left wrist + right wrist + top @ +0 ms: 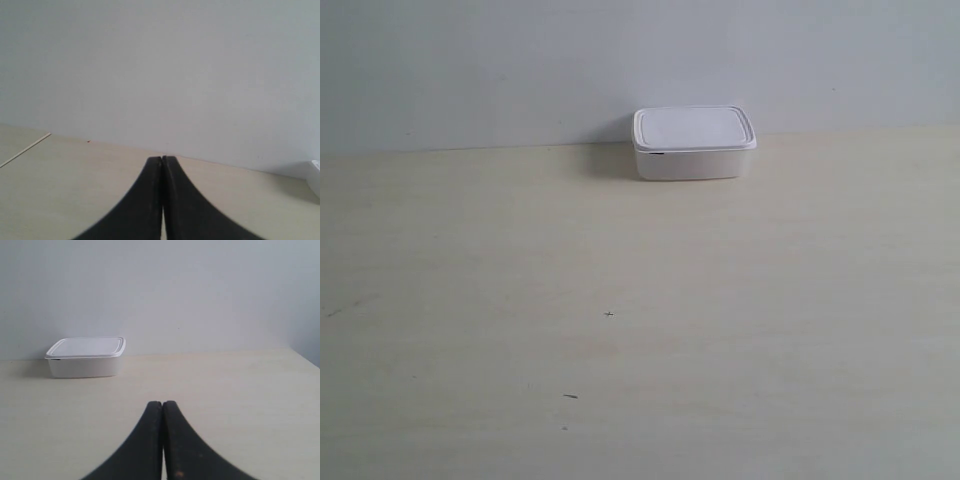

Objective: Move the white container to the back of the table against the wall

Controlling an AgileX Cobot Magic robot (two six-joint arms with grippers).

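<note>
The white container (693,143) stands lidded at the back of the table (620,300), close up to the wall (520,70). The right wrist view shows the container (85,357) well ahead of my right gripper (162,404), whose black fingers are pressed together with nothing between them. My left gripper (162,159) is likewise shut and empty over the table (75,180); only a sliver of the container (315,177) shows at that view's edge. Neither arm appears in the exterior view.
A few tiny dark specks (609,314) mark the pale table. A thin seam or edge line (25,150) runs across the table in the left wrist view. The table's side edge (305,357) shows in the right wrist view.
</note>
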